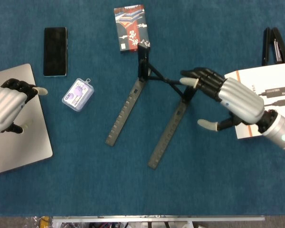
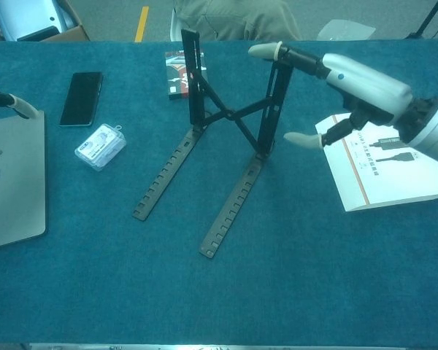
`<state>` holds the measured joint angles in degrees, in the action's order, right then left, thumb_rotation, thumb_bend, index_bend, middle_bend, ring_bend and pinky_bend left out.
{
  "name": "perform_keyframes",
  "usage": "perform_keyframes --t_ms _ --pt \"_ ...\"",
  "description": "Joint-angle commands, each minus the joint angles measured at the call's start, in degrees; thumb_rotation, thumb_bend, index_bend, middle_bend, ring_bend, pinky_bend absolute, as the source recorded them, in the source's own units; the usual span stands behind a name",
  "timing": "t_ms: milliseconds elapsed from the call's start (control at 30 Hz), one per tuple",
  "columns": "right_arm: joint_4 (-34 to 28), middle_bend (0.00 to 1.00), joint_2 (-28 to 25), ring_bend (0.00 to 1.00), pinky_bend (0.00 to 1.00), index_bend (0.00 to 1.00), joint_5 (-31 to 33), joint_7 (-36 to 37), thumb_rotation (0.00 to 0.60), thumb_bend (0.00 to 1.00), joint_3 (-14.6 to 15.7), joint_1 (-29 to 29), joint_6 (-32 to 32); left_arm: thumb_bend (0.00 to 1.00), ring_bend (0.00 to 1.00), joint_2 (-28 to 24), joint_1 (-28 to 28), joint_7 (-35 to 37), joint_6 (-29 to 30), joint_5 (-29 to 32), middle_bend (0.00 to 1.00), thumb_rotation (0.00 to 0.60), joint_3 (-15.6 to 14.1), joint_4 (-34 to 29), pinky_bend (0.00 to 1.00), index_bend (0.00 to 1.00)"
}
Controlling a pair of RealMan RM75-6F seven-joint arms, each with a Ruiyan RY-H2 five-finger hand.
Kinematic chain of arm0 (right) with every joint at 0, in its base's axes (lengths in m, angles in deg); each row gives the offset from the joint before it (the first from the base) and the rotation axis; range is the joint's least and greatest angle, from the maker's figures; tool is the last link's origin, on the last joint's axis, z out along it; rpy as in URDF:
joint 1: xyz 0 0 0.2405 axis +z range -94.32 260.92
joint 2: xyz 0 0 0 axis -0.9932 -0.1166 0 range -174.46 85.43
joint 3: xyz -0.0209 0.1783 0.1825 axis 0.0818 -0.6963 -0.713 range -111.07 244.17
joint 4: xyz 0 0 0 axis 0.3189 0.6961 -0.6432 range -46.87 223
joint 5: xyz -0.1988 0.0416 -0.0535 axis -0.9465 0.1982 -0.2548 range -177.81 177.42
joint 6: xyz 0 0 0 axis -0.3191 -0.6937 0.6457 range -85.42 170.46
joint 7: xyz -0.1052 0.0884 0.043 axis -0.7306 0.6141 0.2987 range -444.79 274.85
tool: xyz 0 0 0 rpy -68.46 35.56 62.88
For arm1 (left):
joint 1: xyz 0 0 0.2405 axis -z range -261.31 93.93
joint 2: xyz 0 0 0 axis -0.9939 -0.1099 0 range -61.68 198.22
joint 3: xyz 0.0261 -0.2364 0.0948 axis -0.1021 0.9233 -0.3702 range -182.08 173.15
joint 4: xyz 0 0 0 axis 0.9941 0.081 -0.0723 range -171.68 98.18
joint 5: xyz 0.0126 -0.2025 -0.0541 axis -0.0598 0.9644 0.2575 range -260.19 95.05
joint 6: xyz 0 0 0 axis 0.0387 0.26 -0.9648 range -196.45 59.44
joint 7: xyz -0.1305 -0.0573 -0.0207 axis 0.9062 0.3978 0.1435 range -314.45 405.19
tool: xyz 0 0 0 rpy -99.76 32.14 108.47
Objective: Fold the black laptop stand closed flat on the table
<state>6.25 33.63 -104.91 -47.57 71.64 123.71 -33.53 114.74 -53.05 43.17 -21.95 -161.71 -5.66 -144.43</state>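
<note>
the black metal laptop stand with two notched rails and crossed struts (image 1: 147, 107) sits mid-desk, still opened out: its two uprights stand tall in the chest view and the rails splay toward the near edge. the folding looks barely begun. the right hand (image 1: 230, 97) hovers beside the right upright, its fingers (image 2: 266, 50) spread and holding nothing, their tips at the upright's top; whether they touch it i cannot tell. the next move likely calls for pressing that upright down or drawing the rails together, perhaps with the other side steadied. the left hand (image 1: 7, 105) rests over the grey closed laptop (image 1: 26, 152), fingers loosely curled, empty. a black phone (image 1: 55, 51) and a small clear plastic case (image 1: 78, 94) lie left of the stand, a red-and-black packet (image 1: 130, 28) behind it; a white printed box (image 2: 387, 171) is near the right hand.
</note>
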Motion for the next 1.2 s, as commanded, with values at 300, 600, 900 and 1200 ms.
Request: perform_keyframes --t_ms 300,600,900,1200 --pt "-3.7 0.02 -1.0 0.0 0.06 0.0 -4.2 2.2 0.6 0.25 3.0 0.4 0.1 0.36 0.13 -0.1 0.2 -0.5 -0.1 -0.2 0.19 0.6 0.1 -0.3 0.11 0.19" --pt "-5.6 0.02 -1.4 0.0 0.06 0.0 -8.4 5.7 0.6 0.25 5.0 1.7 -1.1 0.36 0.13 -0.8 0.3 -0.6 0.2 -0.4 0.19 0.6 0.2 -1.1 0.12 0.19" --pt "-6.1 0.02 -2.0 0.0 0.06 0.0 -8.3 1.6 0.6 0.25 4.2 1.4 -1.7 0.36 0.13 -0.4 0.0 1.2 2.1 -0.9 0.2 0.6 1.3 -0.8 0.11 0.19" --pt "-3.5 0.0 -1.9 0.0 0.06 0.0 -5.3 -14.8 0.6 0.19 2.4 -0.4 1.9 0.36 0.15 1.8 2.5 3.3 -2.3 0.4 0.22 0.6 1.9 -0.2 0.11 0.19"
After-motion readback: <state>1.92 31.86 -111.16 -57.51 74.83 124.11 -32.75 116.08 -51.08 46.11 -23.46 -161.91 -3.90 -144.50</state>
